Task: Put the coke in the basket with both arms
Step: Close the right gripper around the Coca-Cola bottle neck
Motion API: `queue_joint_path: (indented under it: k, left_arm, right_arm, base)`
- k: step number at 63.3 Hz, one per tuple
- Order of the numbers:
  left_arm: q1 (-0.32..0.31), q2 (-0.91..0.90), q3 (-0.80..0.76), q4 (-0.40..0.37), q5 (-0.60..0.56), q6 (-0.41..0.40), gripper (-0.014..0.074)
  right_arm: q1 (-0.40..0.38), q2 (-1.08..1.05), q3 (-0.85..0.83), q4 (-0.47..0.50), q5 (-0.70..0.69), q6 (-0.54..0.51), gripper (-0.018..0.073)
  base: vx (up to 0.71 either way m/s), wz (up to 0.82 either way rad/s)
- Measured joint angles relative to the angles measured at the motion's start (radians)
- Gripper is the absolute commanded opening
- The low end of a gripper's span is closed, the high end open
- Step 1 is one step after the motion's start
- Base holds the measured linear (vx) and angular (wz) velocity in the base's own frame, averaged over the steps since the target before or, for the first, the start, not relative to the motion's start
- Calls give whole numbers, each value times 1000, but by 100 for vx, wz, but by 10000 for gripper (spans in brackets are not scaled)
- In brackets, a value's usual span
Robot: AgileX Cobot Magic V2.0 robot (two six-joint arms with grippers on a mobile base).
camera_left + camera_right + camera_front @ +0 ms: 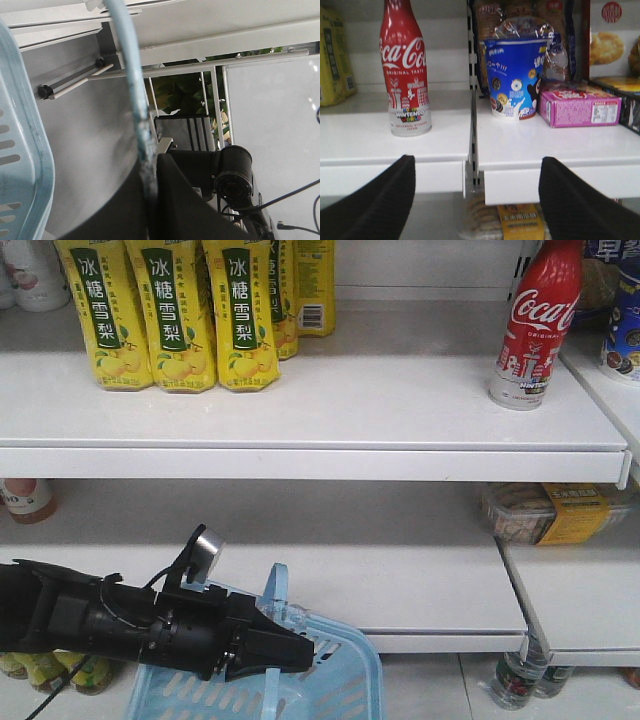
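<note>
Basket [368,668] is cut off by the bottom edge; only the rim and slotted wall show, the inside can't be seen. Left gripper [292,652] is clamped on the basket handle [130,75], pinched between its dark fingers. Right gripper [475,200] is spread wide, only its tips in frame. Coke [535,325] stands upright on the upper white shelf [350,400] near its right front corner, top cropped. Store shelving; yellow drink bottles [180,315] stand at the back left.

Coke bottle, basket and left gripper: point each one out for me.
coke [538,320], front view, red label.
basket [350,680], front view, right side wall.
left gripper [298,652], front view, between its fingertips.
</note>
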Motion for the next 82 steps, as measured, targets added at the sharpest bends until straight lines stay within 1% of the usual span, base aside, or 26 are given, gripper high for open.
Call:
queue_joint_path:
  k: [8, 15, 21, 29, 51, 82]
  left_arm:
    - [0, 0, 0, 0, 0, 0, -6]
    - [0, 0, 0, 0, 0, 0, -6]
    - [0, 0, 0, 0, 0, 0, -6]
    - [0, 0, 0, 0, 0, 0, -6]
    - [0, 0, 0, 0, 0, 0, -6]
    - [0, 0, 0, 0, 0, 0, -6]
  right_arm:
    - [27, 44, -81, -4, -3, 0, 512]
    - [93, 124, -153, -4, -3, -1, 512]
    - [173, 214, -221, -25, -6, -19, 512]
    - [227, 331, -308, -34, -35, -40, 512]
    - [232, 633, -561, -31, -35, -42, 512]
    - [229, 907, -775, -31, -35, -43, 509]
  base:
    - [0, 0]
    - [0, 0]
    - [0, 0]
    - [0, 0]
    - [0, 0]
    - [0, 0]
